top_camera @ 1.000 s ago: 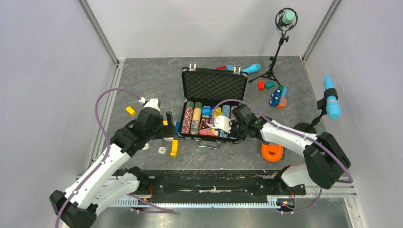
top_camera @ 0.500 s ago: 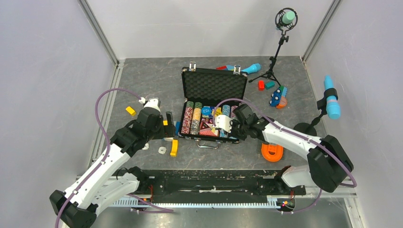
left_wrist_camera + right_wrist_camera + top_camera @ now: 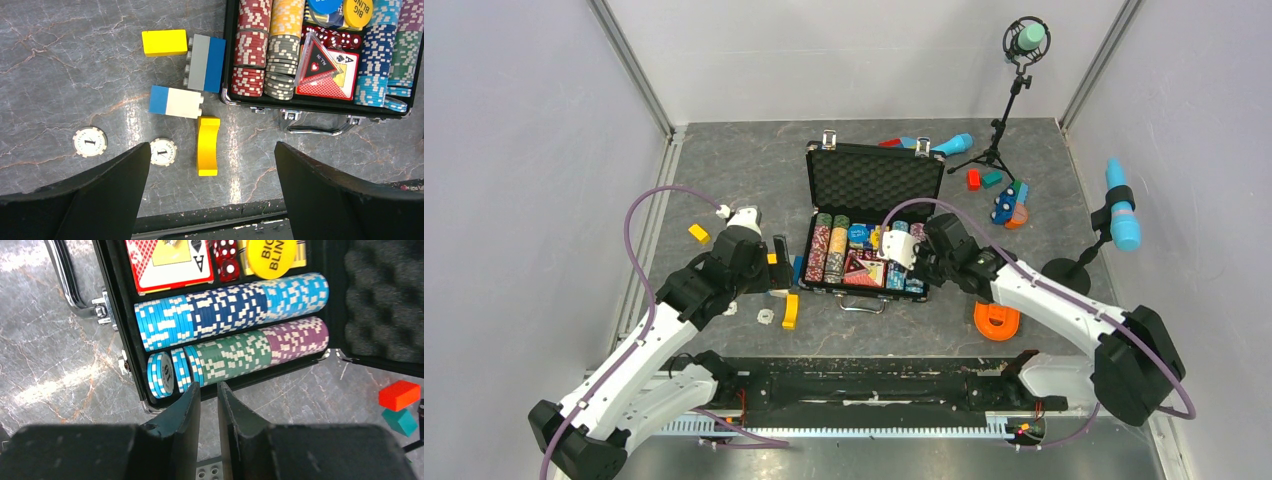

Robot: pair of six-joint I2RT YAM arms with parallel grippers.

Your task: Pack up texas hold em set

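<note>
Judging by the two white chips (image 3: 90, 141) lying loose at lower left of the left wrist view, packing was partway done, with stray pieces left to gather before closing. The left gripper (image 3: 212, 150) hung above them, jaws spread wide and empty, over a yellow block (image 3: 208, 146). Its next move called for a square drop onto one flat chip. Further up, the briefcase (image 3: 874, 178) sat open at centre frame. The right gripper (image 3: 208, 390) hovered at its right edge, arm stretched leftward, fingers narrowly apart, holding nothing.
</note>
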